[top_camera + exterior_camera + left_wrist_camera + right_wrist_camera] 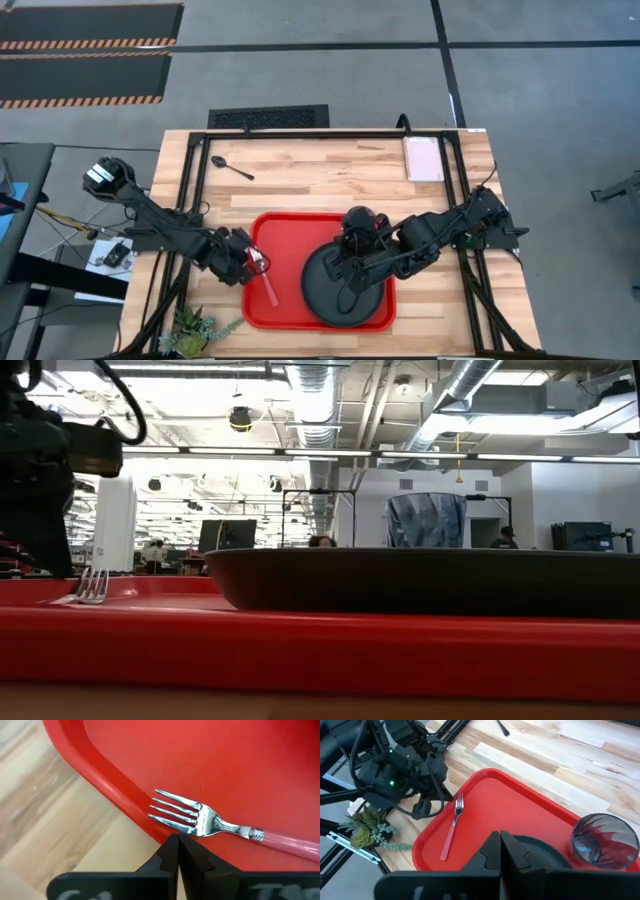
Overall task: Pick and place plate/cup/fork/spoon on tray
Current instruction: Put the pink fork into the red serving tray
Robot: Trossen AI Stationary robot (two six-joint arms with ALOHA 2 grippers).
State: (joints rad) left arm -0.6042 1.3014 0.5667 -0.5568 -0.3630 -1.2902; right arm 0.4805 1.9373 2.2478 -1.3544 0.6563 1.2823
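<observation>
Spoon alone left off the tray, up at eleven o'clock on the table.

The spoon (231, 167) lies on bare wood well apart from the tray (285, 225), its long axis running ten to four, bowl toward ten. The left gripper (252, 262), fingers clenched on nothing, sits at the tray's nine o'clock rim just beside the fork (266, 280) and looks the nearer arm. The right gripper (350, 272), also pressed closed and empty, hangs over the plate (325, 295); the cup (605, 841) stands on the tray. Open wood surrounds the spoon.
</observation>
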